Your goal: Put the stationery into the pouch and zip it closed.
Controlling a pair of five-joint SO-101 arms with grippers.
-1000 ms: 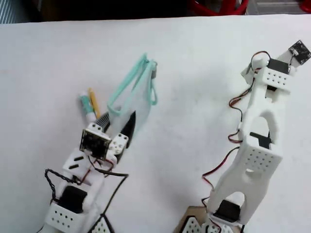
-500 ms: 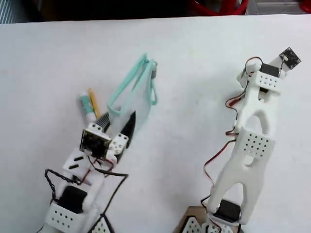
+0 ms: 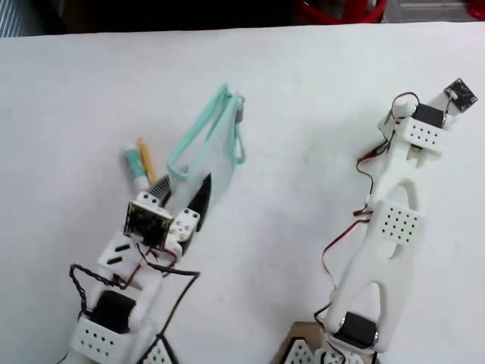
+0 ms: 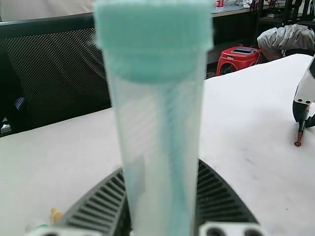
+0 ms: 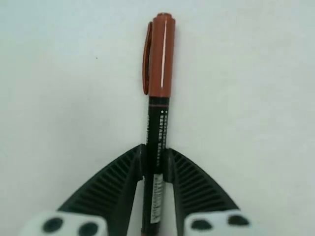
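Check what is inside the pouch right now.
Nothing shows through the clear pouch; the left gripper covers its near end, so that part is unknown.

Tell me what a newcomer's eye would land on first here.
First comes the teal-trimmed see-through pouch, clamped at one end in the left gripper, left of the table's middle. Next is the marker with its red-brown cap, pinched in the right gripper at the right side of the white table. A yellow pencil and a green-and-white stick lie beside the pouch, on the side away from the right arm.
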